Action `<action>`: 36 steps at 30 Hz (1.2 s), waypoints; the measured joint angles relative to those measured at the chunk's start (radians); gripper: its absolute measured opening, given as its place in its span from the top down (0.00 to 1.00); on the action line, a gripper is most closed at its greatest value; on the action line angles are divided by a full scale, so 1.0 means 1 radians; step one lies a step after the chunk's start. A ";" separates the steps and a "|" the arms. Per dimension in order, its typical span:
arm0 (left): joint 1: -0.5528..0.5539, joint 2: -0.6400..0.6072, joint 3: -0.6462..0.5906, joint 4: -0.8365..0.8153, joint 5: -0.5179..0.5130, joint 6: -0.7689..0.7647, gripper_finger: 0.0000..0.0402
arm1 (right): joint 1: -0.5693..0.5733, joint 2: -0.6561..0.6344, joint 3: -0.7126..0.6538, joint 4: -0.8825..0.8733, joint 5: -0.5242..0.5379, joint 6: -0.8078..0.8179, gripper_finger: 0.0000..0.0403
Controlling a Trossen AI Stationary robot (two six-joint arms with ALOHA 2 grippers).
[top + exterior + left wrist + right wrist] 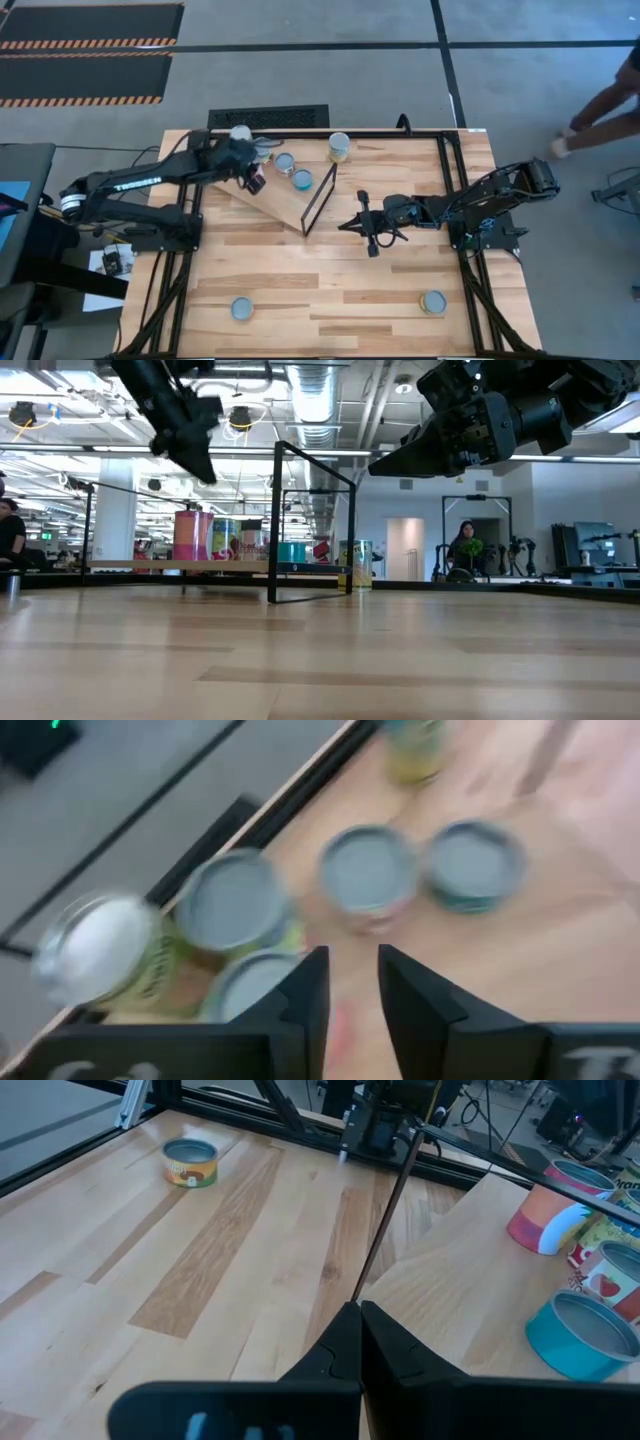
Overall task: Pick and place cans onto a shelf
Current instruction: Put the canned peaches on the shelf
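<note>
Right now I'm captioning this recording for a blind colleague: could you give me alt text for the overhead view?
The left gripper hovers open over the tilted plywood shelf, beside several cans clustered at the shelf's far end. The right gripper waits shut over mid-table past the shelf's black frame. Two more cans stand near the table's front edge.

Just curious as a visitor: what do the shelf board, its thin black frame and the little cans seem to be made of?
The shelf looks like pale unfinished plywood, matte with faint grain. Its frame seems to be thin black metal rod, going by how slim and straight it is. The cans appear to be metal with dull silvery tops and printed colour labels, possibly paper.
</note>
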 joint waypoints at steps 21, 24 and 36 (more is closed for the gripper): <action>-0.791 -0.068 -0.548 1.205 -0.155 0.148 0.99 | 0.161 -0.016 0.159 -0.510 0.189 0.281 0.97; -0.809 -0.055 -0.599 1.296 -0.110 0.147 0.98 | 0.274 -0.016 0.243 -0.717 0.223 0.451 0.97; -0.817 -0.054 -0.706 1.425 -0.107 0.146 0.98 | 0.803 -0.013 0.486 -1.380 0.288 1.544 0.87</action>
